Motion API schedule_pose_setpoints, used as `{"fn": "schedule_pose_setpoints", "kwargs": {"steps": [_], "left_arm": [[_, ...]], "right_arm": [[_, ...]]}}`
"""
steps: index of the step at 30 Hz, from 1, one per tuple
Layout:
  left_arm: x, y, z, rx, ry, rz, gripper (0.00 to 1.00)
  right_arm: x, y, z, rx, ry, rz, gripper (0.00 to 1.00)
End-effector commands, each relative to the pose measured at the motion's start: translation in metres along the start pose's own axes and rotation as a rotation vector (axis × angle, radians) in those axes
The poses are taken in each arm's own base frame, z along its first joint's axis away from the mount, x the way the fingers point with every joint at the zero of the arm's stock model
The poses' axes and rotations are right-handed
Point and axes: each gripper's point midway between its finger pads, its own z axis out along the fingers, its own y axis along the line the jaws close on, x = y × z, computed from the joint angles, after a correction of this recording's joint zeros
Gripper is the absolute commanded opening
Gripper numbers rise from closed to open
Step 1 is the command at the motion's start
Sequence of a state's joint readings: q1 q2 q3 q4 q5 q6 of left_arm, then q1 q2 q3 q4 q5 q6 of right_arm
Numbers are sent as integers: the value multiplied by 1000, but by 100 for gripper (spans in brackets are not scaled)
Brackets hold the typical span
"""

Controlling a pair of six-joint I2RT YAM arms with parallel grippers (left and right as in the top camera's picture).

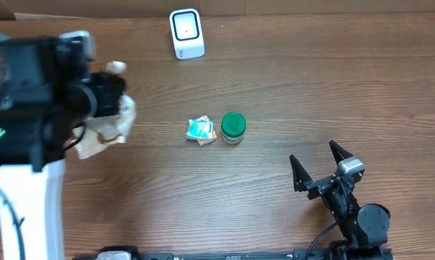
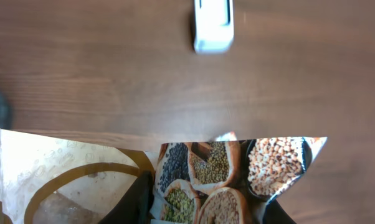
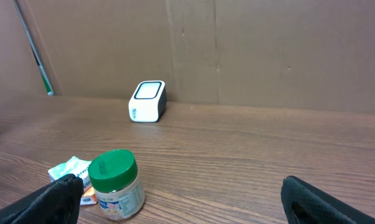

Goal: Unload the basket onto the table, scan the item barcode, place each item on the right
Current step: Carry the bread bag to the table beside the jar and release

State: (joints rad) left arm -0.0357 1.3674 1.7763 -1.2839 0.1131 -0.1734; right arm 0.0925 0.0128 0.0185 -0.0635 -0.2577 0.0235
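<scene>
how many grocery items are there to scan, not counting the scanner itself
3. A grain pouch held in the left claw, far left; a small teal packet near the middle; a green-lidded jar just right of it. Nothing else shows.

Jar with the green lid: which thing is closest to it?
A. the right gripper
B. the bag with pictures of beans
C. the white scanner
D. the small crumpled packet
D: in the overhead view the packet lies just beside the jar, while the scanner, the bag and the right gripper are all clearly farther off.
</scene>
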Motion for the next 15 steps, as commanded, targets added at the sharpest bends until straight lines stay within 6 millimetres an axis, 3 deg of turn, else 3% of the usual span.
{"fn": "schedule_pose_setpoints", "kwargs": {"steps": [1, 5, 15], "left_arm": [[11, -9, 29, -77, 75, 105, 4], [28, -20, 63, -124, 172, 180, 4], [79, -22, 148, -251, 414, 188, 4]], "right_arm": [[2, 0, 0, -2, -4, 2, 100], [2, 0, 0, -2, -4, 2, 100], [2, 0, 0, -2, -4, 2, 100]]}}
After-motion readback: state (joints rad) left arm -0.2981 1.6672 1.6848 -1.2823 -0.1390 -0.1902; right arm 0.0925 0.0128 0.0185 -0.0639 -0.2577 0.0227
